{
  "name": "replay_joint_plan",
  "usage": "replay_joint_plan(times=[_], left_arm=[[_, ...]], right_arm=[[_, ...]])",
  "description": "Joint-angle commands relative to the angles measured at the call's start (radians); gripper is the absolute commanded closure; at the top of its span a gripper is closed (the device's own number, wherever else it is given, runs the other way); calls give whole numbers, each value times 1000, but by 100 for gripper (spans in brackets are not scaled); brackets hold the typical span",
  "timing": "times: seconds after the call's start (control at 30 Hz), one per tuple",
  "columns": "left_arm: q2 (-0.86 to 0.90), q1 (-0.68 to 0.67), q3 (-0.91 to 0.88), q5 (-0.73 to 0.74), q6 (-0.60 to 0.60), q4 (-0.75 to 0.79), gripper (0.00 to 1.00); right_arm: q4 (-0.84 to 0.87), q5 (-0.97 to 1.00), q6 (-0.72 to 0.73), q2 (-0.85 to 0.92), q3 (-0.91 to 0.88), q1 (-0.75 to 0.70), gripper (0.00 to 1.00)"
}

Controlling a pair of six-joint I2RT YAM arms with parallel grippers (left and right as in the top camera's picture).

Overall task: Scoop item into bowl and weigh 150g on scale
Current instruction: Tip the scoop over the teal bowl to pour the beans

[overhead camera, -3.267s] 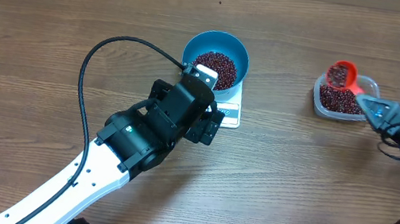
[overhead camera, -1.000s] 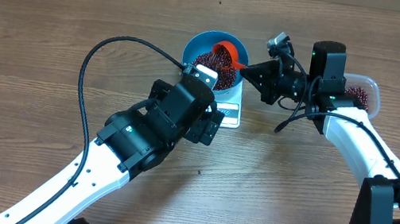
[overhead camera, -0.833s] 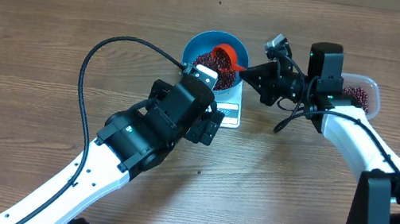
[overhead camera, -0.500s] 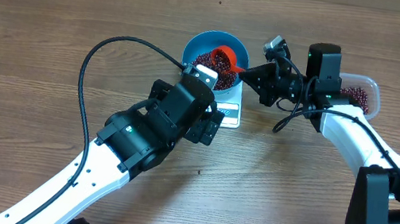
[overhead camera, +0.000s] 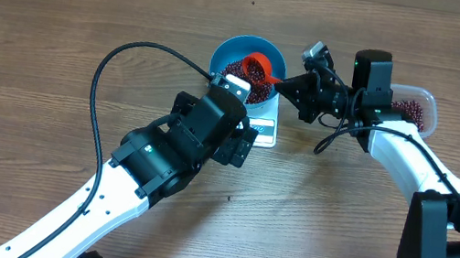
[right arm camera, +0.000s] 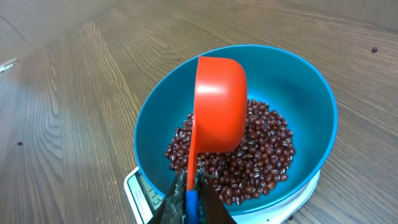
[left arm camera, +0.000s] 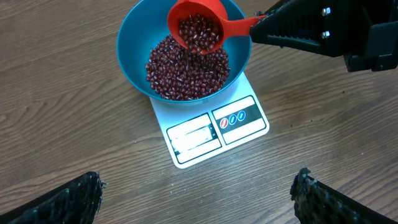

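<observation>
The blue bowl (overhead camera: 221, 49) stands on the white scale (overhead camera: 264, 133) and holds a heap of red-brown beans (left arm camera: 186, 71). My right gripper (right arm camera: 191, 186) is shut on the handle of a red scoop (overhead camera: 261, 63). The scoop hangs over the bowl, tipped on its side, with beans in its cup (left arm camera: 198, 25). My left gripper (left arm camera: 198, 186) is open and empty high above the table, partly over the scale. I cannot read the display.
A clear tub (overhead camera: 418, 108) with more beans sits right of the bowl, partly behind the right arm. The left arm's black cable (overhead camera: 103, 81) loops over the table on the left.
The right arm has carried the scoop from the tub to over the bowl. In the last second it has barely shifted. The left arm has not moved.
</observation>
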Motion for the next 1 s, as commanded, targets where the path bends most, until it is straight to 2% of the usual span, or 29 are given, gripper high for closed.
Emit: replay_joint_plan(times=[0.0, 0.97], left_arm=[[-8, 0, -3, -10, -6, 4, 0], [-8, 0, -3, -10, -7, 4, 0]], right_arm=[[8, 0, -90, -2, 3, 2, 96], [2, 0, -105, -2, 3, 2, 96]])
